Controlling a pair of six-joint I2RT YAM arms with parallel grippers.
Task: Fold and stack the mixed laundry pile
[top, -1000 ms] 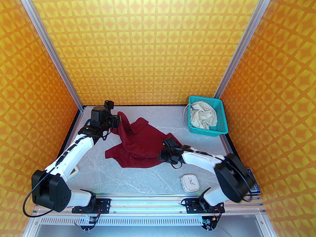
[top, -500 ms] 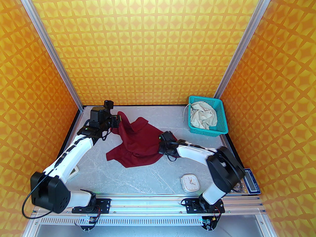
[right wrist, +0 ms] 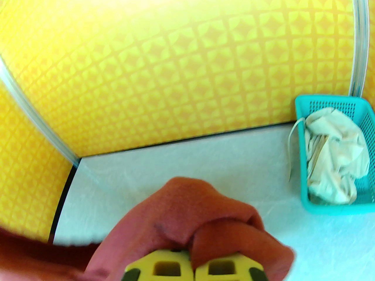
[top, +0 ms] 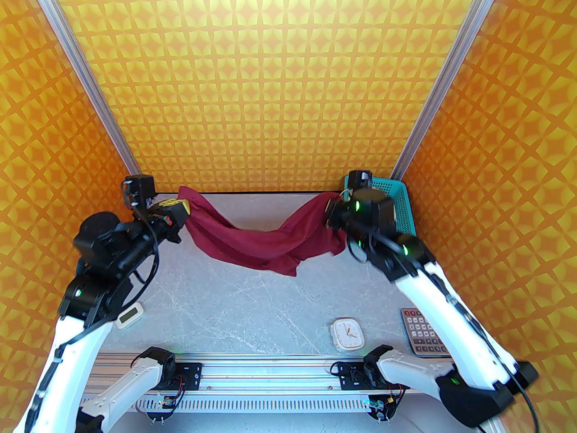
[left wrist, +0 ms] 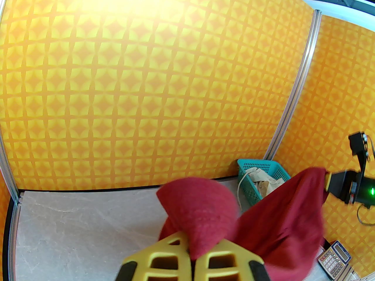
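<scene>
Though apart, end effectors (top: 182,206) (top: 332,209) tight on shirt (top: 266,247)

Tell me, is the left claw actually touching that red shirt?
Touching. The left wrist view shows the red shirt pinched between the left gripper's yellow fingers, with cloth bulging out above them.
</scene>
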